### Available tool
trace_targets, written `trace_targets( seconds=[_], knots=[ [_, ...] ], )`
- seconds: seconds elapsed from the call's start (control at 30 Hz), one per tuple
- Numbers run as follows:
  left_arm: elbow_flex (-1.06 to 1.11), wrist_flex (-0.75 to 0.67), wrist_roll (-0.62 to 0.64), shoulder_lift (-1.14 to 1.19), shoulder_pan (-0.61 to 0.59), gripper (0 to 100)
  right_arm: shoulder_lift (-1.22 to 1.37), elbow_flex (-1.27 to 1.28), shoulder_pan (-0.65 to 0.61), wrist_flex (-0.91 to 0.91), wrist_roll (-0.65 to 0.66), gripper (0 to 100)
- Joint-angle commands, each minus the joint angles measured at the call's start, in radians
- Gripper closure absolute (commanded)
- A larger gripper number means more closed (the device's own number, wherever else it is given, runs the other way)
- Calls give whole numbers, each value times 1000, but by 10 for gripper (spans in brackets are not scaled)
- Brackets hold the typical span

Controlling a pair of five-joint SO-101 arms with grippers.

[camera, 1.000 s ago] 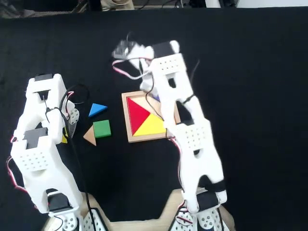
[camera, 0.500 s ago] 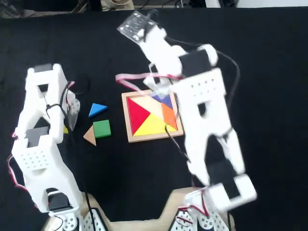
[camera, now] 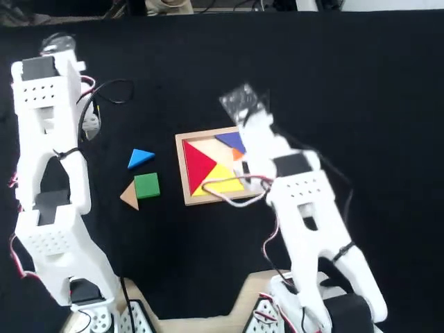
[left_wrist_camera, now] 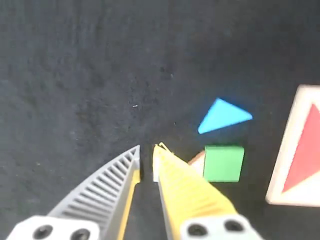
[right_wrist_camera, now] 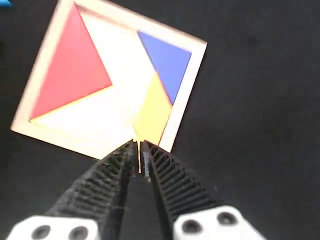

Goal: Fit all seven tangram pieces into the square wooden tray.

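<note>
The square wooden tray point(camera: 180, 166) holds a red triangle point(camera: 198, 165), a yellow triangle point(camera: 220, 182), a dark blue triangle point(camera: 232, 141) and an orange piece point(camera: 239, 154). On the cloth to its left lie a light blue triangle point(camera: 140, 158), a green square point(camera: 146, 186) and a tan triangle point(camera: 129, 196). My right gripper point(right_wrist_camera: 140, 150) is shut and empty, raised over the tray point(right_wrist_camera: 182, 95) near the orange piece point(right_wrist_camera: 152, 112). My left gripper point(left_wrist_camera: 147, 157) is shut and empty, left of the green square point(left_wrist_camera: 223, 163) and the light blue triangle point(left_wrist_camera: 223, 116).
Black cloth covers the table. The left arm point(camera: 48, 166) stretches along the left side and the right arm point(camera: 305, 208) stands right of the tray. Loose cables point(camera: 114, 87) hang near the left arm. Open cloth lies beyond the tray and to the right.
The right arm swung beyond the tray, then drew back toward its base, uncovering the blue and orange pieces. The left arm stretched farther away, carrying its gripper away from the loose pieces.
</note>
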Motion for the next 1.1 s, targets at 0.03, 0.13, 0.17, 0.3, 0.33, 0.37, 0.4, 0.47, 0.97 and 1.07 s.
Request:
trace_targets(
  seconds=[0.03, 0.13, 0.17, 0.3, 0.33, 0.37, 0.4, 0.47, 0.97, 1.07],
  knots=[
    [125, 18, 78, -158, 64, 885, -38, 111, 20, -147, -8, 987],
    [352, -2, 123, -339, 139, 817, -38, 125, 18, -164, -8, 987],
    [410, -26, 120, -414, 165, 816, -38, 128, 18, -173, -8, 987],
    [682, -189, 127, -767, 183, 816, -33, 140, 20, -201, -8, 987],
    [768, -238, 126, -842, 183, 816, -25, 143, 20, -203, -8, 987],
    [857, -281, 121, -919, 182, 816, -18, 143, 20, -204, -8, 987],
    [949, -327, 120, -973, 170, 815, -5, 139, 20, -204, -8, 987],
    [1110, -423, 112, -1025, 127, 813, 18, 133, 20, -206, -8, 987],
    [1477, -770, 121, -928, 81, 811, 232, 10, 20, -196, -8, 987],
    [1474, -775, 181, -895, 119, 811, 239, 5, 20, -195, -8, 987]
  ],
)
